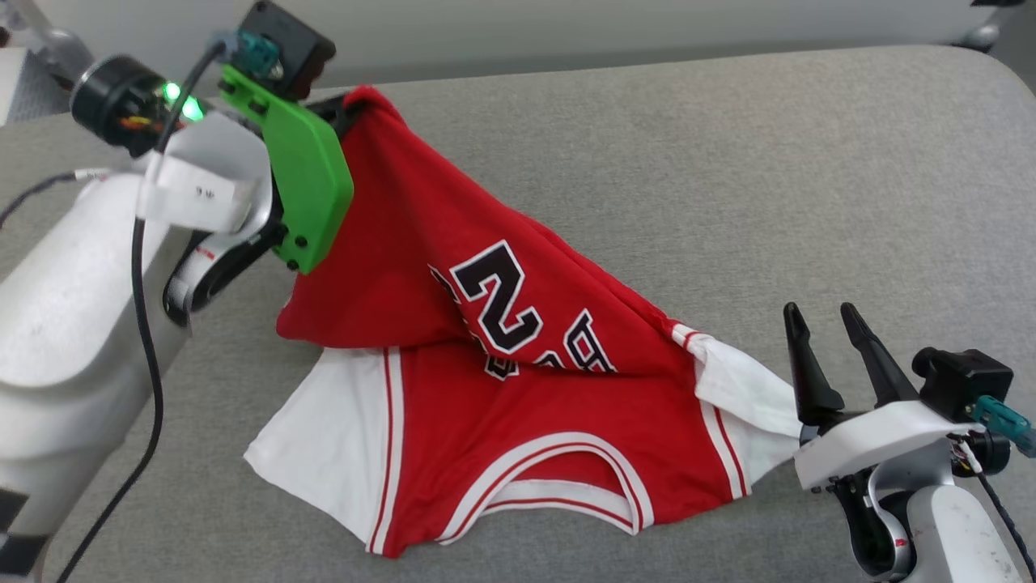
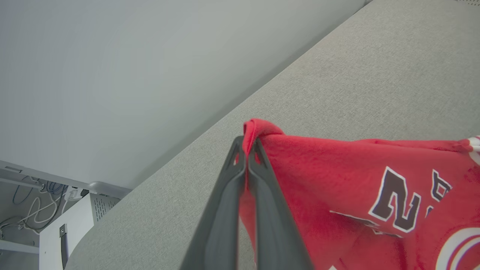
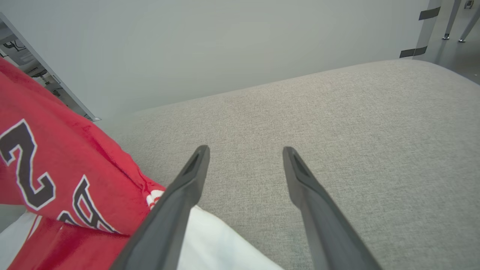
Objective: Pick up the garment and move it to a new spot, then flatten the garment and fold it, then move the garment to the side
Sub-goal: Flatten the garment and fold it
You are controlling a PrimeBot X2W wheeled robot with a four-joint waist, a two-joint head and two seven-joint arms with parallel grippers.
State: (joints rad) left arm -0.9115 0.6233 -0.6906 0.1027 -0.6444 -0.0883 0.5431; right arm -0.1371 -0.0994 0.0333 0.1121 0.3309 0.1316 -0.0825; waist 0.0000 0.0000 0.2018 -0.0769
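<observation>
Left pincer [image 2: 248,146] on raised garment [image 1: 518,405] edge

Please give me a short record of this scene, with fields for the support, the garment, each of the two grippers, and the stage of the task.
support: grey fabric surface
garment: red, white sleeves, black lettering edged in white; crumpled, one end raised, the rest lying on the surface
left gripper: shut on a red edge of the garment, holding it up
right gripper: open, holding nothing, beside a white sleeve
stage: gripped and partly lifted; not yet flattened or folded
</observation>
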